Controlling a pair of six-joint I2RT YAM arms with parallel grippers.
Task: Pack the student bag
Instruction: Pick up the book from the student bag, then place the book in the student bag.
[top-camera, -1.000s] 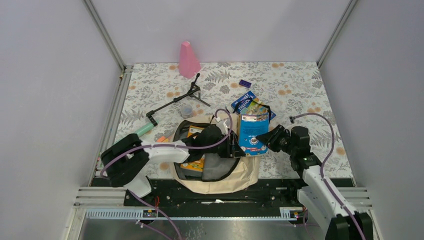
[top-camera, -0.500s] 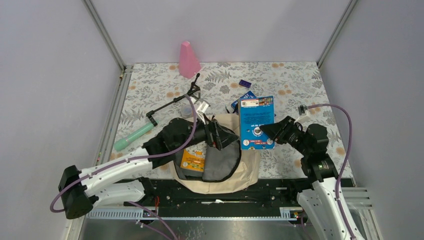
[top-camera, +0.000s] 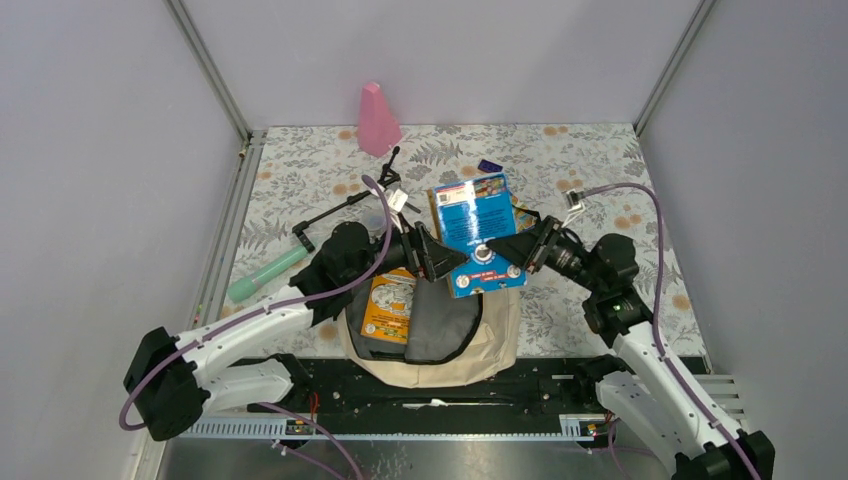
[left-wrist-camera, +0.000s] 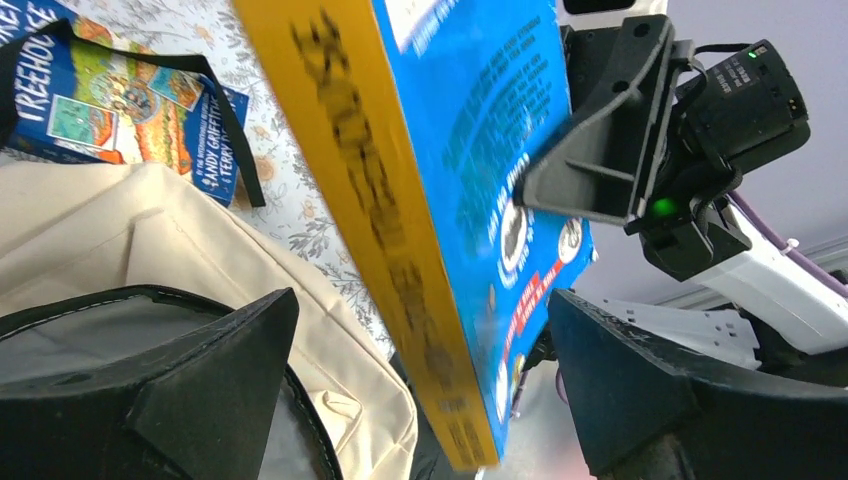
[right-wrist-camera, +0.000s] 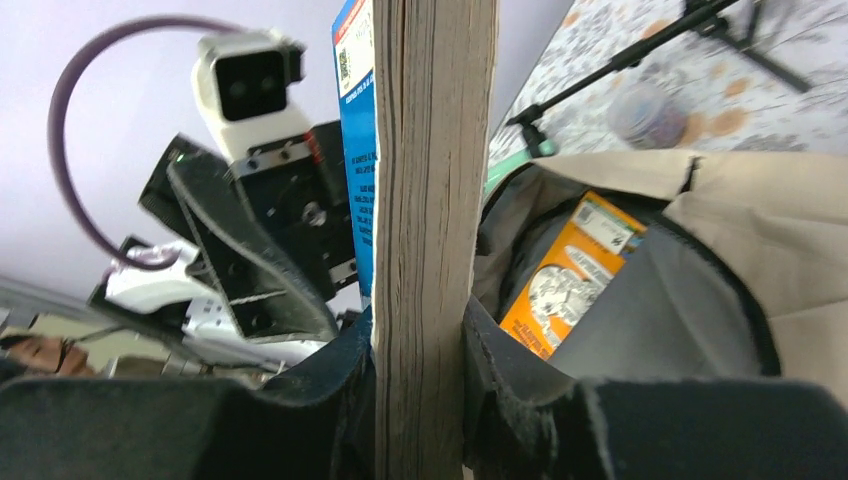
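The student bag (top-camera: 497, 345) is a cream backpack lying open at the near edge, with dark lining and an orange book (top-camera: 388, 306) inside; it also shows in the left wrist view (left-wrist-camera: 190, 235) and the right wrist view (right-wrist-camera: 770, 225). My right gripper (top-camera: 507, 250) is shut on a blue book with a yellow spine (top-camera: 476, 232) and holds it upright above the bag's opening; the right wrist view shows its page edge (right-wrist-camera: 432, 200) clamped in my right gripper (right-wrist-camera: 420, 372). My left gripper (top-camera: 428, 256) is wide open, and the book's spine (left-wrist-camera: 400, 260) lies between its jaws (left-wrist-camera: 420, 305), touching neither.
A second blue book, titled Treehouse (left-wrist-camera: 110, 100), lies on the table behind the bag, under a black strap. A pink cone (top-camera: 378, 120), a black folding stand (top-camera: 350, 200), a green tube (top-camera: 265, 272) and a small purple object (top-camera: 489, 166) lie further back.
My right gripper has carried the blue book up and to the left, over the bag. My left arm has come out of the bag and its open jaws now flank the book's spine.
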